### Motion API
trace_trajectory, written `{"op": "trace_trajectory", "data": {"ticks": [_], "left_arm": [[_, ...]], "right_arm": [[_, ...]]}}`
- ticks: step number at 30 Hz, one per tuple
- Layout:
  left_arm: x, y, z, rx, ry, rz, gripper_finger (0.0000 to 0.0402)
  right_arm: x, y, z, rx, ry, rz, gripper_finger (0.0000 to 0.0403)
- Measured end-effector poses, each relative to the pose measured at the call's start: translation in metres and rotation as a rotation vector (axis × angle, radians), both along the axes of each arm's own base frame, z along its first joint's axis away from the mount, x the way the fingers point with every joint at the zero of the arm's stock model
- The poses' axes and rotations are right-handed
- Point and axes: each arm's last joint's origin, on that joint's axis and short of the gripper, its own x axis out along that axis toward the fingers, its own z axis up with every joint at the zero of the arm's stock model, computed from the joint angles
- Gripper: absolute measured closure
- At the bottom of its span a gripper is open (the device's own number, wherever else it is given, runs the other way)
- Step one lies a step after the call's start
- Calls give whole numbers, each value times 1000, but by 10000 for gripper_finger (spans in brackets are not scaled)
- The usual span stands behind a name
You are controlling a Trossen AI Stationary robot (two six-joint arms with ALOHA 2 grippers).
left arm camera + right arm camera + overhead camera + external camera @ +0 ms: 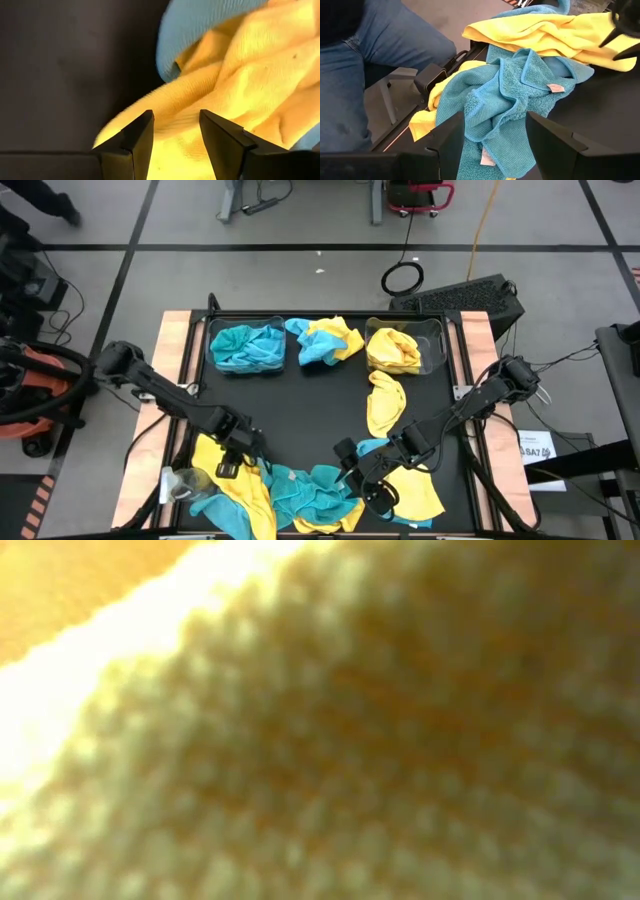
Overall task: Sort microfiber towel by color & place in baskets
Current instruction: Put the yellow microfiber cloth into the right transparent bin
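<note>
The left tool [236,442] hovers low over a yellow towel [240,85] at the near-left heap, its fingers spread with the cloth showing between them, nothing pinched. The right tool [362,473] sits over a teal towel [505,100] in the near-centre pile, fingers also spread and empty. Far across the surface [300,395], the left basket [246,345] holds teal towels and the right basket [405,345] yellow ones; a mixed clump lies between them. The main risk, I judge, is tangling: the towels overlap, so closing on one may drag a neighbour of the wrong colour along. Small white tags on the teal towel are unreadable.
</note>
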Motion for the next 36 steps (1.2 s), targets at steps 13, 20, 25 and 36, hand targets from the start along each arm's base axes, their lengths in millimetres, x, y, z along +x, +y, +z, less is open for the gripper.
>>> {"op": "trace_trajectory", "data": {"ticks": [13,20,25,36], "left_arm": [[3,-10,-24,46,74,-101,199],[6,-11,-37,93,108,-128,273],[7,-10,-36,74,108,-163,382],[24,-13,7,193,78,-215,397]], "right_arm": [[0,0,0,-5,2,2,200],[0,0,0,-6,5,2,200],[-1,0,-1,-7,6,3,200],[-1,0,-1,-9,6,0,200]]}}
